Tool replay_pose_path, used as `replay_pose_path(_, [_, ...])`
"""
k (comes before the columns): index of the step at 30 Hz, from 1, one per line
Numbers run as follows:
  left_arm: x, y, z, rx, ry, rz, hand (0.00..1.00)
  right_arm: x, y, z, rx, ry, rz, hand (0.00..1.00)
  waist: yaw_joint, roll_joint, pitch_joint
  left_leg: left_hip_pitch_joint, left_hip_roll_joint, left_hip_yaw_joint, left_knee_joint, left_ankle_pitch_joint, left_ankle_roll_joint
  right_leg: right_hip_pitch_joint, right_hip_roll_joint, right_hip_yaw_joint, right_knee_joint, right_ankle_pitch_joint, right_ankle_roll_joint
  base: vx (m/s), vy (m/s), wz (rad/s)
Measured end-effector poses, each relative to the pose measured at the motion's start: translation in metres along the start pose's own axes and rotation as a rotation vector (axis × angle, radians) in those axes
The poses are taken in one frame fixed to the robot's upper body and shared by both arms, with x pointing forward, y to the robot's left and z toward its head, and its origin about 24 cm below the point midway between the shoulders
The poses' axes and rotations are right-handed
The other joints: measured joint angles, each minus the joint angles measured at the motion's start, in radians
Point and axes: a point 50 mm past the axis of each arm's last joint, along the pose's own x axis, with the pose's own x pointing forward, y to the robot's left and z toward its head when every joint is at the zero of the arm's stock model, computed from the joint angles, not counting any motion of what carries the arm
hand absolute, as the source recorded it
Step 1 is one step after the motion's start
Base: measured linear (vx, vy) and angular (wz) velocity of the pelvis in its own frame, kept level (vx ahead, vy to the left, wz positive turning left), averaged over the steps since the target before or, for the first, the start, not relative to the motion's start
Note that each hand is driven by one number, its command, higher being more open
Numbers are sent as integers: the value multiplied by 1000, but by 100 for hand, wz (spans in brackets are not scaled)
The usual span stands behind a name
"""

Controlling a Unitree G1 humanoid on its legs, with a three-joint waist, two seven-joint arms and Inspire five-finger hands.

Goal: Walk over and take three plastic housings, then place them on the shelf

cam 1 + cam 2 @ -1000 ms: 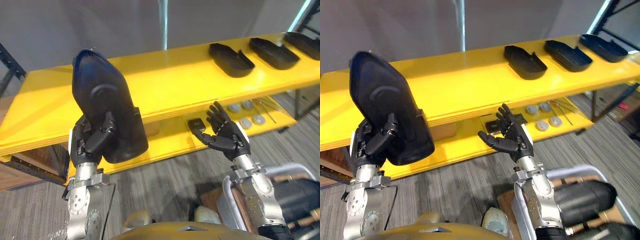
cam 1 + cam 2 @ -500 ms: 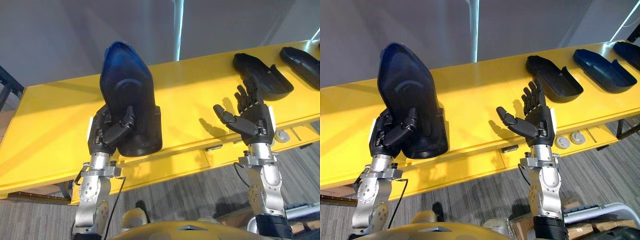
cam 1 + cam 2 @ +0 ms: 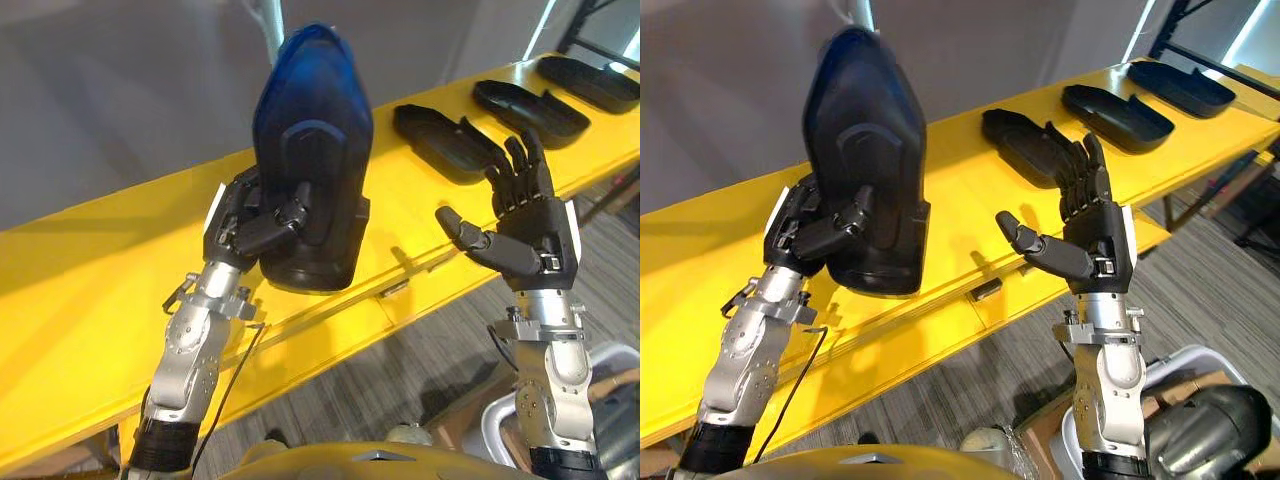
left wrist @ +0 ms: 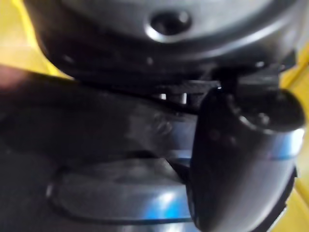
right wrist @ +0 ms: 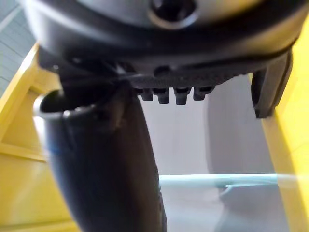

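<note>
1. The yellow shelf [image 3: 90,300] runs across the head views from lower left to upper right. Grey carpeted floor [image 3: 420,370] lies in front of it.

2. The held housing [image 3: 315,130] is a large dark plastic shell. It stands upright over the front part of the shelf, narrow rounded end up. Its lower end is well above the shelf top.

3. Three more shells lie flat in a row on the shelf, to the right of the held housing and well apart from it:
   - nearest housing [image 3: 440,145]
   - middle housing [image 3: 530,100]
   - far housing [image 3: 590,80]

4. The left hand [image 3: 255,215] grips the held housing at its lower left side. The fingers are curled round the edge and the thumb is pressed on the face of the shell. In the left wrist view, the blurred dark surface past the thumb is probably this same shell.

5. The right hand [image 3: 530,235] is raised over the front edge of the shelf, just in front of the nearest housing. Its palm is turned toward the held housing, its fingers are straight and spread with the thumb out, and it holds nothing.
</note>
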Motion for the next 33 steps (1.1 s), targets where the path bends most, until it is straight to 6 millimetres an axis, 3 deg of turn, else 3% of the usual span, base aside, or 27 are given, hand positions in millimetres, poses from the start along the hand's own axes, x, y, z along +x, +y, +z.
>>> replay_pose_path(3, [19,10,-13,4,53,117,0,-6,0,-5,6,52,25,100,-25,3,-4,21,-9,26,-47,30,-4,-9,9,16,-7,0,0,-71,12,-21])
replay_pose_path(10, [25,46,-58,26,255,507,0,-13,4,-10,14,87,65,100,-71,2,-21,18,12,71,-60,51,-10,-46,36,53,-17,20,-10,-40,-16,-21])
replay_pose_path(18, [63,57,-52,49,241,717,0,-22,22,-26,77,180,138,100,-98,-4,-22,-3,18,94,-60,62,-9,-85,45,80,-19,41,-16,-18,-1,-8])
replay_pose_path(25, [90,55,-40,67,229,781,0,-25,34,-31,111,206,172,100,-124,-23,-25,-24,28,117,-60,71,-8,-110,60,105,-41,66,-22,-3,-3,-10])
replay_pose_path(26, [94,55,-41,78,259,789,100,-26,34,-31,114,210,175,100,-128,-25,-25,-19,30,125,-60,71,-9,-110,63,110,-44,68,-23,12,-7,-13])
replay_pose_path(33, [99,57,-54,129,428,814,100,-30,36,-34,123,236,178,100,-154,-28,-24,-14,32,148,-60,69,-11,-113,68,133,-51,76,-19,-2,2,-10])
